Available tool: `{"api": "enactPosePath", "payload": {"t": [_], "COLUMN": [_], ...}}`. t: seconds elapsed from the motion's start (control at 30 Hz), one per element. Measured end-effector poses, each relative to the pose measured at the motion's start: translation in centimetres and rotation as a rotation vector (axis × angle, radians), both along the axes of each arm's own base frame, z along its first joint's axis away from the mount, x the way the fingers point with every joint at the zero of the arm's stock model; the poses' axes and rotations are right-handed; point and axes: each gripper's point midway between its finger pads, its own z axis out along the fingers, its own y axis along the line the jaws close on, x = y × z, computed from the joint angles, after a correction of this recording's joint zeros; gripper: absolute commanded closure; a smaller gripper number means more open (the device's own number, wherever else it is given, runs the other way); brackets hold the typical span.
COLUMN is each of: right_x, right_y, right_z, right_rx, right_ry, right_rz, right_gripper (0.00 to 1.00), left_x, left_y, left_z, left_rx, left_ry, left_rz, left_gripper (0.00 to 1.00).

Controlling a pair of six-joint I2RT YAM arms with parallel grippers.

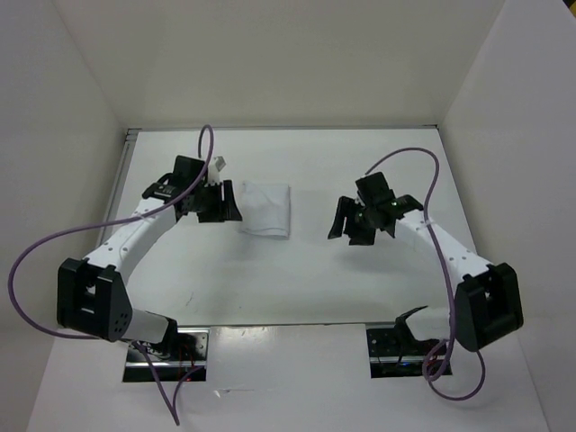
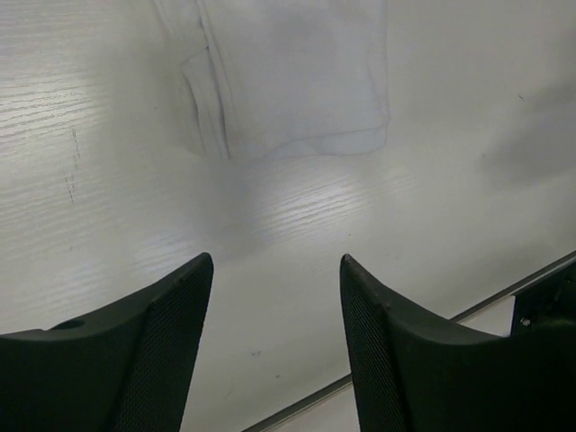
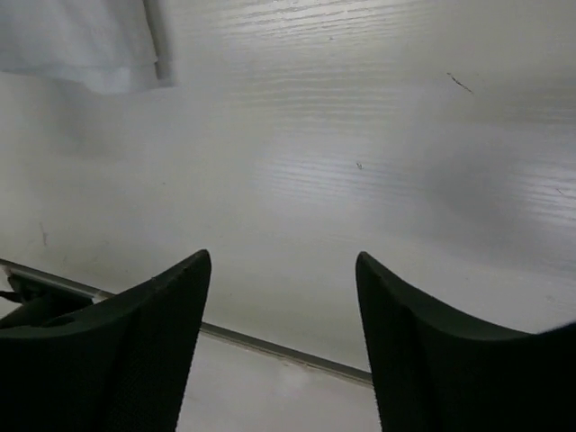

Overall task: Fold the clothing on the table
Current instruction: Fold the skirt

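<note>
The clothing [image 1: 265,209] was plain white, nearly matching the white, faintly wood-grained table [image 1: 297,279]. The left gripper [image 2: 275,261] and right gripper [image 3: 283,256] were black, mesh-patterned inside. The cables [image 1: 437,175] were purple.

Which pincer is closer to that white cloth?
Left. The left pincer is close beside the cloth's left edge. The right pincer sits farther off on the cloth's right, with bare table between them.

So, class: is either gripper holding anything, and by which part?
Nothing is held. Both the left gripper and right gripper are open and empty; the clothing lies free on the table.
</note>
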Motion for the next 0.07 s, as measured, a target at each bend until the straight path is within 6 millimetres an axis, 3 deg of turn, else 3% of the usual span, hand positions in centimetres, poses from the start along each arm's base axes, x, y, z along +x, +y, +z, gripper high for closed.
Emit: {"api": "enactPosePath", "payload": {"t": [0.07], "right_x": [-0.01], "right_y": [0.29], "right_z": [0.11], "right_rx": [0.032], "right_ry": [-0.014], "right_rz": [-0.022], "right_gripper": [0.19], "left_x": [-0.01], "left_y": [0.11], "left_z": [0.01], "left_rx": [0.005], "left_ry": [-0.003], "left_rz": [0.002], "left_gripper": [0.31]}}
